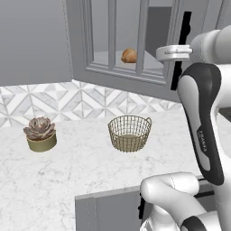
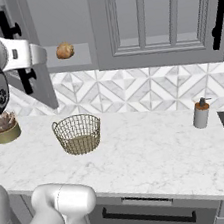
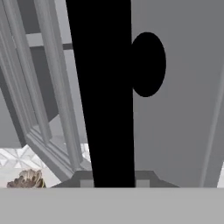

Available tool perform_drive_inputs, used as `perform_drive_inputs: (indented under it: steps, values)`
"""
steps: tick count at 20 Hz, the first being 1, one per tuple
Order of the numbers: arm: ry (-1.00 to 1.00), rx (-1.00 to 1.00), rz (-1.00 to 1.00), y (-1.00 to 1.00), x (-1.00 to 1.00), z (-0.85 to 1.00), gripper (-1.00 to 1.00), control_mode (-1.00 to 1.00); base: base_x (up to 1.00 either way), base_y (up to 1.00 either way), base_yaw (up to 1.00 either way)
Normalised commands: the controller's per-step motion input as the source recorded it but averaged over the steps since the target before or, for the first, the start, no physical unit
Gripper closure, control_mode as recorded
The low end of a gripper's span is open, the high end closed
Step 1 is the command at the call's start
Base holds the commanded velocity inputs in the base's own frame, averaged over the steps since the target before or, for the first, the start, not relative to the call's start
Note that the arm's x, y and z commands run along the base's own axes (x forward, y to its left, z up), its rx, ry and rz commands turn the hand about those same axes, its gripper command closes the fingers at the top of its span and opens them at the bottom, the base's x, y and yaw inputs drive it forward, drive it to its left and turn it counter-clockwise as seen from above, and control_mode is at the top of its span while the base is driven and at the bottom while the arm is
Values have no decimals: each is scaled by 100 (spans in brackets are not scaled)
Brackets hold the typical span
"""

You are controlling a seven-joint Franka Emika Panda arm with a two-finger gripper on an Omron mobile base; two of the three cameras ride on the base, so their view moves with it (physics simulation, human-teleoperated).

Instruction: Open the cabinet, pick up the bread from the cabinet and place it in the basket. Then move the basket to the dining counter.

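Bread [image 1: 129, 56] sits on the cabinet shelf at the upper middle of the left base view, seen through the glass panes of the cabinet [image 1: 119, 38] door, which is swung partly out. In the hand view the black bar handle [image 3: 103, 92] runs top to bottom right against the camera, so the gripper [image 1: 180, 52] is at the bar; whether its fingers are spread or pinching the bar I cannot tell, since the tips are hidden.

Main risk, as I judge it: if the grip on the bar is loose, the fingers could slide off as the door swings. A door left only half open would also block the arm's reach to the loaf.

Lower down, the basket [image 1: 129, 133] stands empty on the marble worktop [image 1: 67, 171], with the succulent pot [image 1: 41, 135] at the middle left, well apart from it.
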Motion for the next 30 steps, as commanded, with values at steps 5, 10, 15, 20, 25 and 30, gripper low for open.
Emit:
perform_drive_inputs:
  steps: [5,10,15,20,25,30]
  values:
    - [0,-1,0,42,-39,0,100,-100,0,0,0]
    - [0,0,0,39,-29,0,100,-100,0,0,0]
    - [0,0,0,8,-1,0,-100,-100,0,0,0]
    - [0,0,0,0,0,0,-100,-100,0,0,0]
    - [0,0,0,-11,-31,0,-100,-100,0,0,0]
    - [0,2,0,-84,-65,0,-100,-100,0,0,0]
